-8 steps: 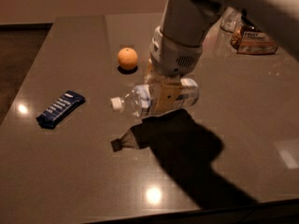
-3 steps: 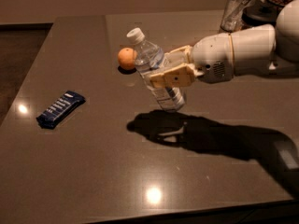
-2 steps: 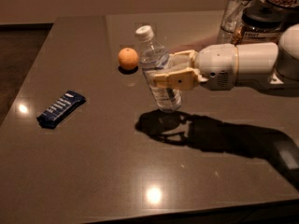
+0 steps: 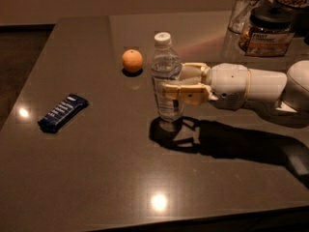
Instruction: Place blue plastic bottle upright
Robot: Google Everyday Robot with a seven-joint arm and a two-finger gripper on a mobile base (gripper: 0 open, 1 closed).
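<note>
The blue plastic bottle [image 4: 166,76] is a small clear water bottle with a white cap. It stands upright near the middle of the dark table [image 4: 120,168]; its base is at or just above the surface. My gripper [image 4: 170,81] reaches in from the right, level with the table, and is shut on the bottle's body, one cream finger [image 4: 186,92] in front and one behind. An orange [image 4: 132,60] lies just left of the bottle.
A dark blue snack bar [image 4: 63,112] lies at the left. A clear glass tumbler [image 4: 245,8] and a dark-lidded jar [image 4: 268,30] stand at the back right. My white arm [image 4: 260,88] spans the right side. The table's left and front edges are near.
The bottle lay on its side under the gripper, then was lifted and tilted. Now it is upright, and the arm has swung down level with the table.
</note>
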